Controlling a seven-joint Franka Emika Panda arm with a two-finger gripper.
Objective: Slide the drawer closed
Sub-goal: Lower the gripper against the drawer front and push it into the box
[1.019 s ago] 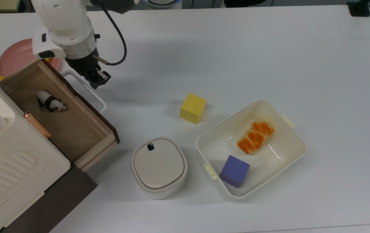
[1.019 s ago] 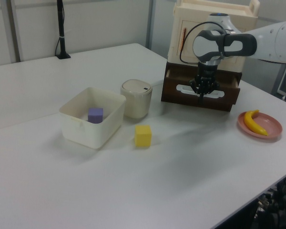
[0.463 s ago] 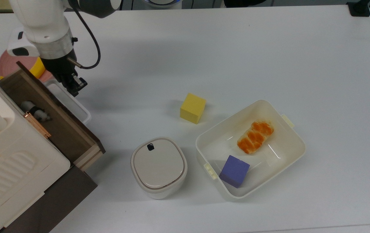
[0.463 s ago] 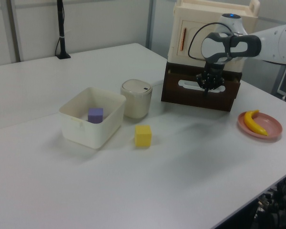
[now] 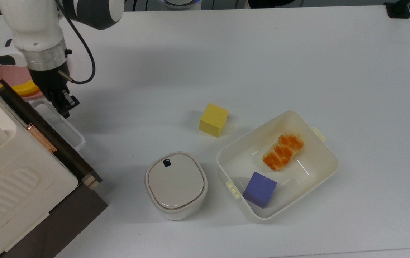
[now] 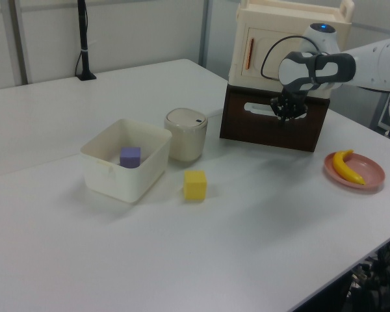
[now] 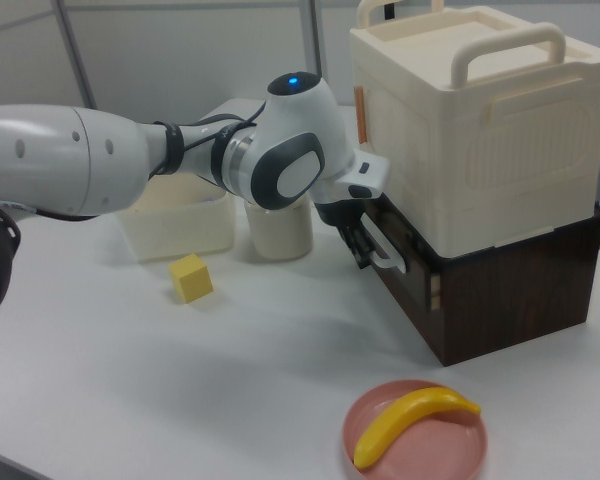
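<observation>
The drawer (image 5: 47, 134) is seen almost fully pushed into the brown cabinet (image 5: 61, 218) at the top view's left, its dark front panel close to flush and only a sliver of light wood showing at the near corner. The gripper (image 5: 63, 104) is held against the white loop handle (image 5: 60, 123), at the end farthest from the cabinet's near corner; its fingers are together.

Because the push is applied off-centre, the drawer could be skewed and jammed just short of shut. If the fingertips slipped off the rounded loop, the panel could be scraped or the cabinet nudged along the table. The cream box (image 7: 480, 110) stacked on the cabinet could also be shifted by too hard a shove.

To the right of the cabinet in the top view, a lidded round pot (image 5: 175, 184), a yellow block (image 5: 213, 119) and a cream tub (image 5: 328, 168) with a purple block (image 5: 260, 189) and bread (image 5: 282, 151) are well apart from it on the white table (image 5: 298, 53). A pink plate (image 7: 470, 445) carrying a banana (image 7: 410, 420) lies near the cabinet in the right view. Pale wall panels are seen behind in the left view.
</observation>
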